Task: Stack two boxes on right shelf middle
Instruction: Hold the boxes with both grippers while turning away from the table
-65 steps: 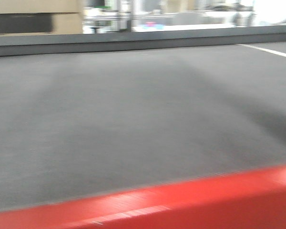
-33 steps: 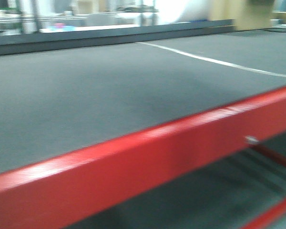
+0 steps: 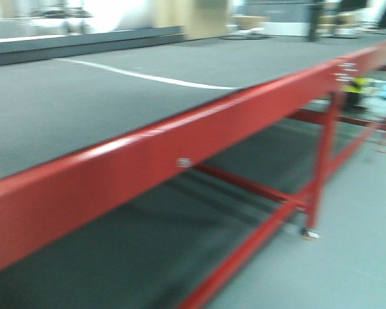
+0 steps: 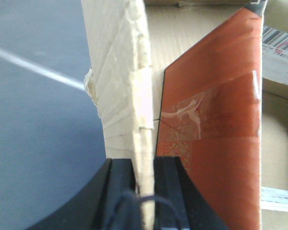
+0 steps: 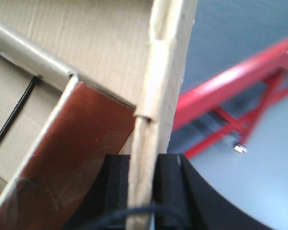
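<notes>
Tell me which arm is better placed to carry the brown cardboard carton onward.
Neither alone: the left gripper and the right gripper each pinch a wall of the brown cardboard carton, so both should probably carry it together.

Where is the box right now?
The box is in both wrist views, its walls clamped by the left gripper and the right gripper, beside the red-framed table.

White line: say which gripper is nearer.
Left. The left gripper pinches a box wall beside the line; the right gripper pinches another wall, by the red frame.
</notes>
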